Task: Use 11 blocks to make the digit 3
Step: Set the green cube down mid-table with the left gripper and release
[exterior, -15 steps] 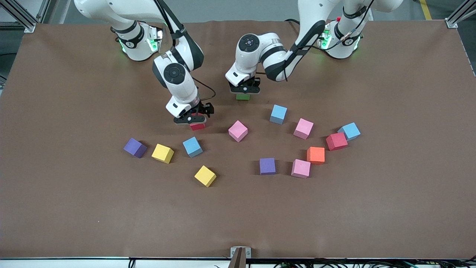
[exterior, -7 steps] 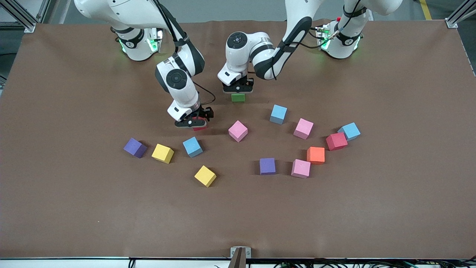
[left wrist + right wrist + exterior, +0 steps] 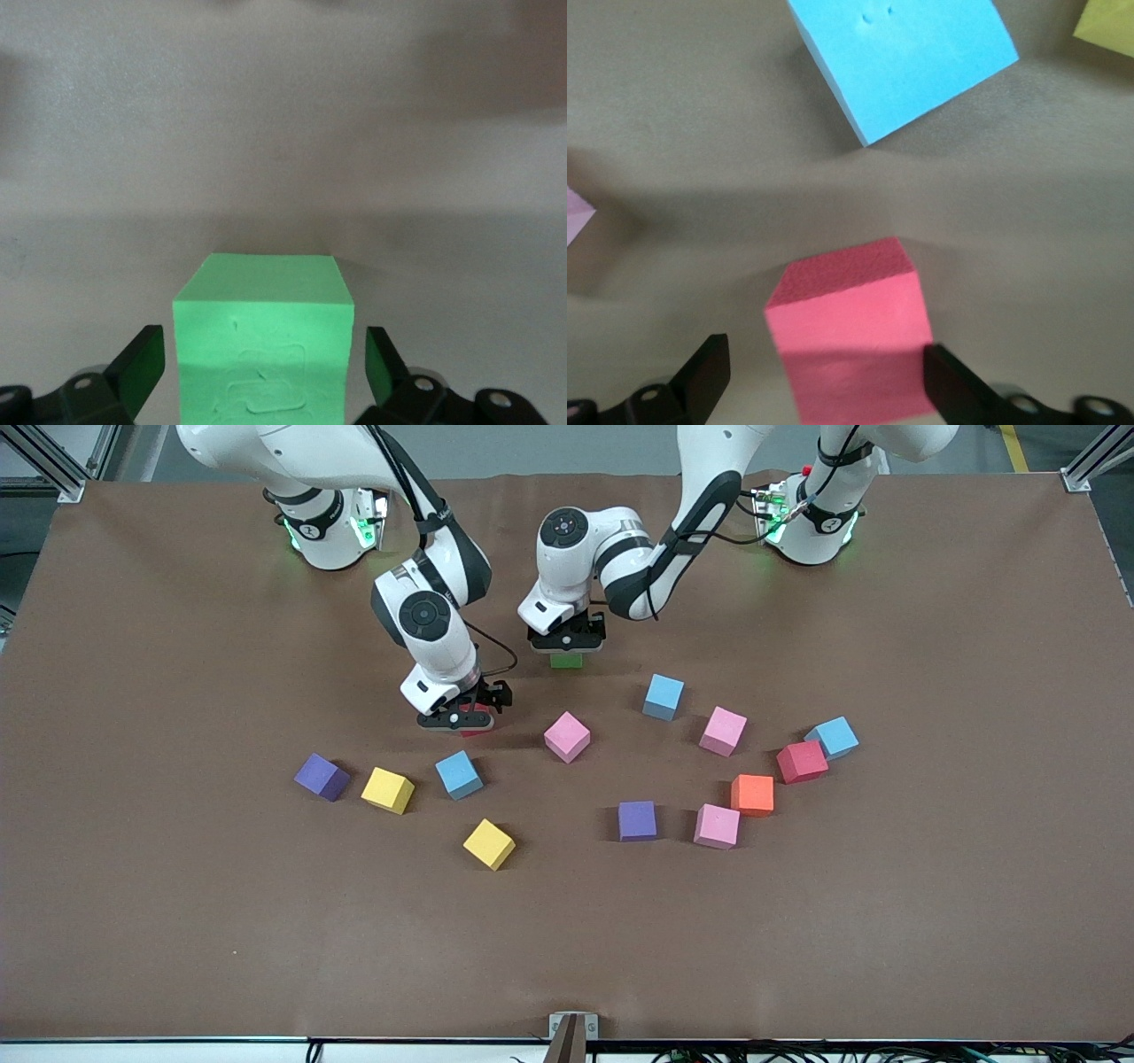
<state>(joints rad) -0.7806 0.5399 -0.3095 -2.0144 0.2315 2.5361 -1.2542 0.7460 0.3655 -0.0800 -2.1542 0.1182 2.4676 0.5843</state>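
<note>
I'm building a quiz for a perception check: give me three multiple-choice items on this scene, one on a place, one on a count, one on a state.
1. Which block lies nearest the front camera?
A. a yellow block
B. the orange one
C. a purple one

2. How many pink blocks show?
A. two
B. three
C. four

3. How is the left tool?
A. shut on nothing
B. open around the green block
C. lifting a blue one

Key:
1 A: it sits lowest in the front view.
2 B: three pink cubes show.
3 B: the left wrist view shows gaps on both sides of the cube.
</note>
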